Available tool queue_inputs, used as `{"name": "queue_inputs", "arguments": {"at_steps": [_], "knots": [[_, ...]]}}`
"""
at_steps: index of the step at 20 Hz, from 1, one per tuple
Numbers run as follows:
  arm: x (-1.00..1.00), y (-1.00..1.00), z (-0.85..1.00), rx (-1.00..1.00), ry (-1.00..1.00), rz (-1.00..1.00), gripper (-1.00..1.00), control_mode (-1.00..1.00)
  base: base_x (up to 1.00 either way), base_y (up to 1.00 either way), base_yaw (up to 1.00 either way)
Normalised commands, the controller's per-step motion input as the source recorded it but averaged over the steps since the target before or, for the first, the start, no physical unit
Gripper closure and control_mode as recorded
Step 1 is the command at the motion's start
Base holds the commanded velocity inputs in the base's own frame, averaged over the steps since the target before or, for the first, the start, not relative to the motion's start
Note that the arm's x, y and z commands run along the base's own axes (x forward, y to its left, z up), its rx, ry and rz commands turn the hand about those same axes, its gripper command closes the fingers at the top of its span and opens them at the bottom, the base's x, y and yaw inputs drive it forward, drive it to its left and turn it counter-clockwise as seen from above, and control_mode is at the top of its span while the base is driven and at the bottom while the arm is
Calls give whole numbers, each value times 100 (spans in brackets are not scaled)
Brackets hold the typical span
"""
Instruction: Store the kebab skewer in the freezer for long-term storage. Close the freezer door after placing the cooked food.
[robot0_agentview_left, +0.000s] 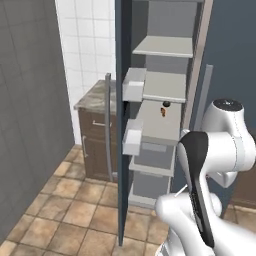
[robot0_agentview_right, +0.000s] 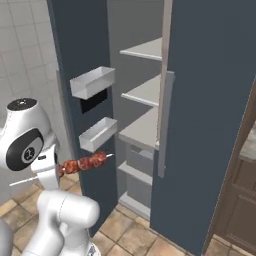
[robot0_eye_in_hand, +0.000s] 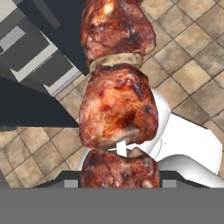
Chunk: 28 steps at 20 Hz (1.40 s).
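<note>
Skewer in hand, pointing at the open freezer.

The gripper (robot0_agentview_right: 56, 170) is clamped on the kebab skewer (robot0_agentview_right: 85, 163), whose long axis runs nearly level toward the freezer (robot0_agentview_right: 142, 130) shelves, just below the freezer door (robot0_agentview_right: 75, 55) bins.

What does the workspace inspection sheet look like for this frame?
Surface: pale grey inner shelves of the slate-blue freezer; a small dark item sits on one, too small to identify.
Job's things: kebab skewer with reddish-brown meat chunks held outside the freezer, near the door bins; slate-blue freezer door with grey bins stands open.
Clutter: a small orange-brown item and the small dark one on a freezer shelf.
End effector: shut on the kebab skewer.
Cables: nothing seen.
Surroundings: brown tiled floor, white wall tiles, low brown cabinet with marble top.
</note>
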Motion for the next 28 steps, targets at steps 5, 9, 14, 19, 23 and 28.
{"name": "queue_inputs", "arguments": {"at_steps": [5,9,14,19,23,28], "knots": [[0,0,0,0,0,0,100,100,17,-26,18],[0,0,0,0,0,0,100,100,48,-41,9],[0,0,0,0,0,0,100,100,47,-45,2],[0,0,0,0,0,0,100,100,52,-11,1],[0,0,0,0,0,0,100,100,85,-9,9],[0,0,0,0,0,0,100,100,50,-7,8]]}}
